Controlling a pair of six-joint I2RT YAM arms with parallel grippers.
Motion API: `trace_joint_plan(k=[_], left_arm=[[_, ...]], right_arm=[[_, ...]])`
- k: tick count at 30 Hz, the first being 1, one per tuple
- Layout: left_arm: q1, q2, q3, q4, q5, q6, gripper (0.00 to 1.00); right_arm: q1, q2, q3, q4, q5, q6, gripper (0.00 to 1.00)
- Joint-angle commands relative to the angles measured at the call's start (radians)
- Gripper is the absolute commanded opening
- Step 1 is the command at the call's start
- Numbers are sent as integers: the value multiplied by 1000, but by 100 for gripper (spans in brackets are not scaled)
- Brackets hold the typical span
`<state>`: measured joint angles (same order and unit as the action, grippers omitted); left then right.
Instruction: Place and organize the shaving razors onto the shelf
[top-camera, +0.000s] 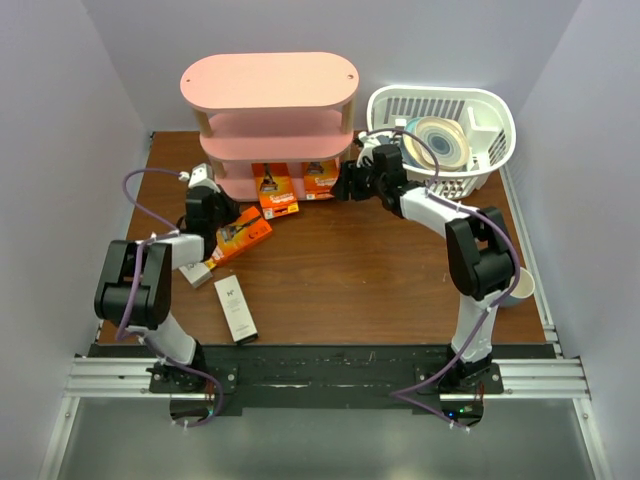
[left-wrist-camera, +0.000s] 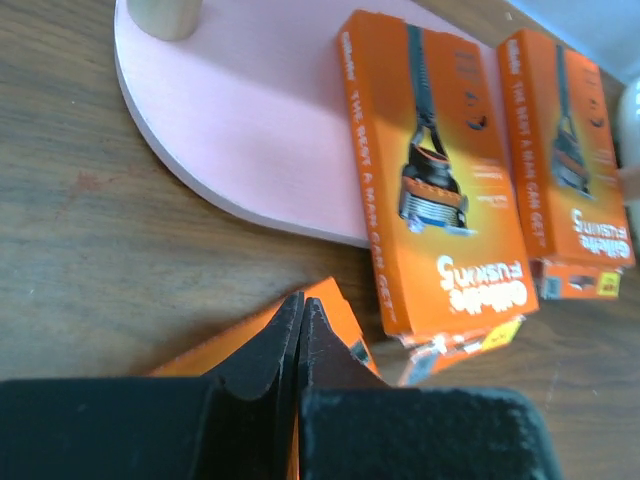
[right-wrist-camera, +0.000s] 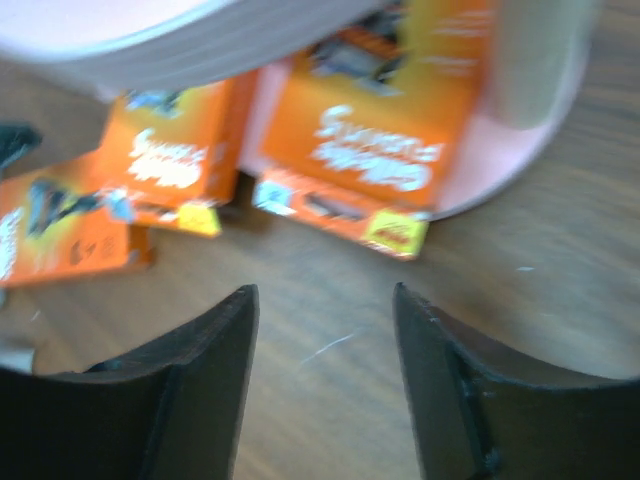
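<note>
Shelf: We are looking down on the pink shelf (top-camera: 268, 80), which is standing at the far side of the table (top-camera: 380, 290), beside a white basket (top-camera: 490, 110).

Shelved: The left orange pack (left-wrist-camera: 435, 170) and the right orange pack (left-wrist-camera: 565, 150) are lying flat on the bottom board. Their near ends are hanging over its edge towards the table.

Waiting: The third orange pack (top-camera: 243, 235) is lying on the table just in front of the shelf's left end. The long whitish box (top-camera: 235, 308) is lying nearer the arm bases, and the second whitish box (top-camera: 195, 272) is sitting just beside the left arm.

Left gripper (left-wrist-camera: 301, 305): Its fingers are pressing tight together with nothing between them, and it is hovering over a corner of the third orange pack.

Right gripper (right-wrist-camera: 322, 295): Its jaws are standing apart and gripping nothing. They are facing the two shelved packs from low over the table.

Progress: We are judging the job under half done. Two of five items are resting on the shelf, and crookedly. Three are waiting, and the row is wanting straightening.

Hidden: The top board is covering part of the middle tier from above. The left arm is hiding part of the second box. The right wrist view is blurring badly. We are unable to tell whether the left fingertips are touching the pack beneath them.
</note>
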<state>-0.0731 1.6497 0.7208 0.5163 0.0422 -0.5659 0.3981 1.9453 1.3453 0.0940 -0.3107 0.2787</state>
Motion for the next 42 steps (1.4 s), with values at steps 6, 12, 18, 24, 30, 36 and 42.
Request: trace_joint_plan(k=[6, 12, 18, 24, 30, 36, 42], left_arm=[[4, 174, 161, 206, -8, -68, 0], [1, 292, 238, 264, 48, -69, 0], [-19, 393, 311, 303, 74, -72, 0], [-54, 463, 391, 324, 93, -69, 1], [-100, 461, 401, 289, 39, -78, 5], [-87, 323, 344, 131, -2, -45, 34], [-19, 162, 143, 166, 235, -91, 47]], right_arm=[[-1, 37, 42, 30, 191, 62, 6], [-1, 56, 23, 21, 288, 105, 4], [2, 75, 35, 30, 291, 112, 3], [11, 69, 26, 23, 309, 100, 4], [16, 55, 15, 24, 309, 91, 4], [5, 12, 58, -91, 237, 48, 7], [-18, -48, 35, -184, 99, -15, 23]])
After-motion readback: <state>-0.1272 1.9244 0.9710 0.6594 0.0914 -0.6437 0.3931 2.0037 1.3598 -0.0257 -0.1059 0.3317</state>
